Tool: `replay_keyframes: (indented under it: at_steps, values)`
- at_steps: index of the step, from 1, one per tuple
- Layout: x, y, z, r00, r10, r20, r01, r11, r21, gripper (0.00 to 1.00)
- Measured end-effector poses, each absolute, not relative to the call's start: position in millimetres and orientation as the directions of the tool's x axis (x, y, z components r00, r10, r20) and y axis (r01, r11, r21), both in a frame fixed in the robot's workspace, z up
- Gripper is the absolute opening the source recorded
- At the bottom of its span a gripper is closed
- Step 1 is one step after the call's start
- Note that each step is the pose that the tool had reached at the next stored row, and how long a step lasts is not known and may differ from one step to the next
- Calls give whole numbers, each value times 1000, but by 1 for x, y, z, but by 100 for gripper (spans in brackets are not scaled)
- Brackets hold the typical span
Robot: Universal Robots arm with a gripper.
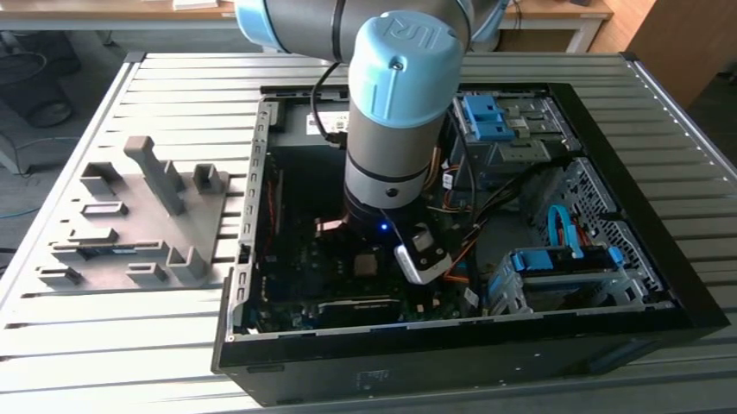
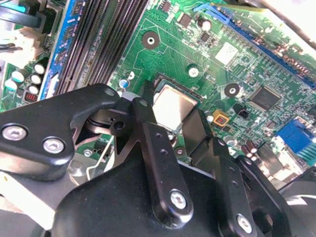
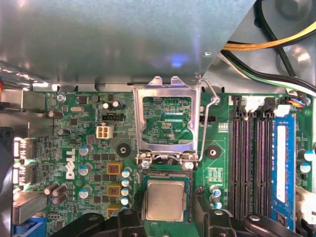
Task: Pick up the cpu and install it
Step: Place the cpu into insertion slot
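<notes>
Cpu seated in socket | gripper fingers spread, straddling it — load frame raised

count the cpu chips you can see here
1. The cpu lies in the dark socket on the green motherboard, beside the flipped-open metal frame. Another could be hidden under the arm.

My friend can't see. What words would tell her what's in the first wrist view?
A small square silver-topped cpu lies in its socket on a green circuit board, with the black robot gripper close beside it. The shiny metal socket frame is flipped open, and long black memory slots run alongside.
</notes>
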State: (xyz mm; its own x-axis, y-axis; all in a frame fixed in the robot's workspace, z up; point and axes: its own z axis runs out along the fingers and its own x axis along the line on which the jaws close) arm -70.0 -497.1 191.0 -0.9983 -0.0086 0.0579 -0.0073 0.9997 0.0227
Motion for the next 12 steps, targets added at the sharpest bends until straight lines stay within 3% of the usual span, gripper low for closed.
replay_keyframes:
  at_steps: [12]
  values:
    - [-73, -497, 188, -998, -9, 58, -8, 1000, 22, 51]
